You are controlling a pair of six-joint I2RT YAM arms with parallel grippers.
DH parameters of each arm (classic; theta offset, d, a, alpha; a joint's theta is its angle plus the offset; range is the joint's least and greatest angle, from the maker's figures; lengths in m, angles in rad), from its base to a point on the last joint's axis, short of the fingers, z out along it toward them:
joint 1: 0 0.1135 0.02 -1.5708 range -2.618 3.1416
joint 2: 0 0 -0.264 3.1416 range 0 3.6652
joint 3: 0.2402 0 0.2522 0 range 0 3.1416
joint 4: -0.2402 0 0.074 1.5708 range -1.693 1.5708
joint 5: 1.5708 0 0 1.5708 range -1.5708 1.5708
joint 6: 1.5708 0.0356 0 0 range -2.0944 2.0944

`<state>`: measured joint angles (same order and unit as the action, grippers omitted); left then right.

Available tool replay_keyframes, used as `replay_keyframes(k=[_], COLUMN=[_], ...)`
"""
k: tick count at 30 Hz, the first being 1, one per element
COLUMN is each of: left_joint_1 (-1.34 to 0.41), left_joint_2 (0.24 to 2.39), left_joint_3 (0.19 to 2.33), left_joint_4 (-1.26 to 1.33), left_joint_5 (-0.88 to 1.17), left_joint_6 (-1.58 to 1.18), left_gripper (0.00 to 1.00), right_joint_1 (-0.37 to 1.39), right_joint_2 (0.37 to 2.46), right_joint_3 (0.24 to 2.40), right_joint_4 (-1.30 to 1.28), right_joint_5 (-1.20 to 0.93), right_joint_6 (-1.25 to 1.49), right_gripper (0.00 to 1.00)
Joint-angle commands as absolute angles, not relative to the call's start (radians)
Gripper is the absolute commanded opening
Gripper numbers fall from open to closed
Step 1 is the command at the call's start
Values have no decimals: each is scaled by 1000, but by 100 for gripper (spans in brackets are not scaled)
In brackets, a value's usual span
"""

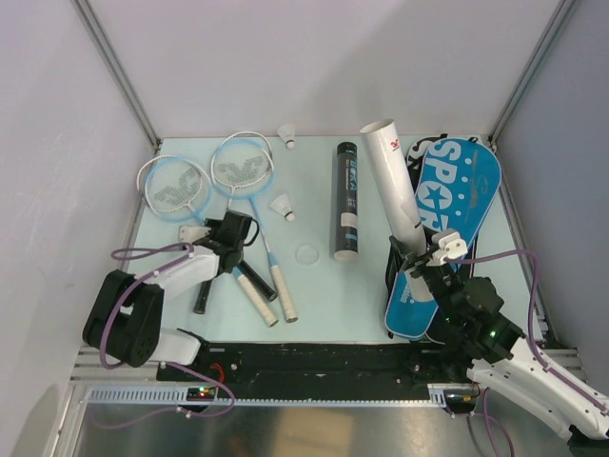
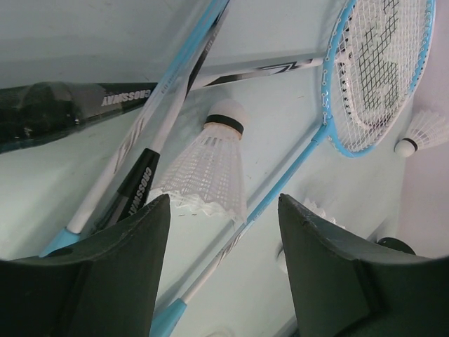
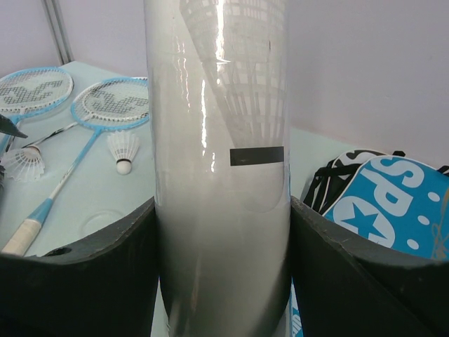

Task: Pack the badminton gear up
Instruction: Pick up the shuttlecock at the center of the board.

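**Operator:** Report the left of the overhead view.

**Inspector:** The slim rackets with pale-blue oval heads (image 1: 173, 190) lie on the pale-green tabletop (image 1: 324, 305). Their heads are at upper left, the shafts cross, and the handles run toward lower centre.

**Operator:** Left end effector?

**Inspector:** The left gripper (image 2: 224, 203) sits over the crossed shafts at left centre. Its fingers (image 2: 119, 281) stand apart. A white feathered shuttlecock with a black-banded cork (image 2: 210, 168) lies at their tips, skirt toward the gripper. The wrist view shows the skirt beyond the open fingertips, so nothing is gripped.

**Operator:** Centre of the frame?

**Inspector:** A second shuttlecock (image 1: 283, 206) lies just beside the right-hand racket shaft. A third shuttlecock (image 1: 287, 136) lies at top centre, near the far edge. A clear round lid (image 1: 306, 254) lies flat between the racket handles and the long black tube (image 1: 346, 200). That tube lies on the tabletop and runs top to bottom in the frame.

**Operator:** Right side?

**Inspector:** The right gripper (image 3: 223, 210) is clamped on a white cylindrical tube (image 1: 395, 176), with both fingers pressed against its sides low on its length. The tube is tilted, its open end toward top centre. Under it at right lies a blue racket cover with white lettering and black edging (image 1: 466, 190).
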<state>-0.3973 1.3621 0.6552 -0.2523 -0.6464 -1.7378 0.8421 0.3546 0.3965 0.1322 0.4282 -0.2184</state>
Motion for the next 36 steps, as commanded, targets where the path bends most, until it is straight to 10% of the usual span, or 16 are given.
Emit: replay_keyframes(k=[1, 10, 26, 36], left_joint_1=[-384, -356, -350, -351], left_joint_2=[1402, 1473, 1416, 1258], left_joint_3=[711, 722, 731, 770], left_joint_4=[-214, -198, -181, -181], left_joint_5=[-651, -625, -585, -513], left_joint_6=[-1740, -1744, -1629, -1303], left_gripper=[68, 60, 2, 0], right_joint_1=[835, 811, 782, 775], right_joint_2=[357, 368, 378, 431], right_joint_3=[417, 417, 416, 388], right_joint_4=[208, 214, 213, 262], right_joint_5=[416, 397, 371, 313], right_joint_6=[-225, -219, -203, -189], right_gripper=[44, 45, 44, 45])
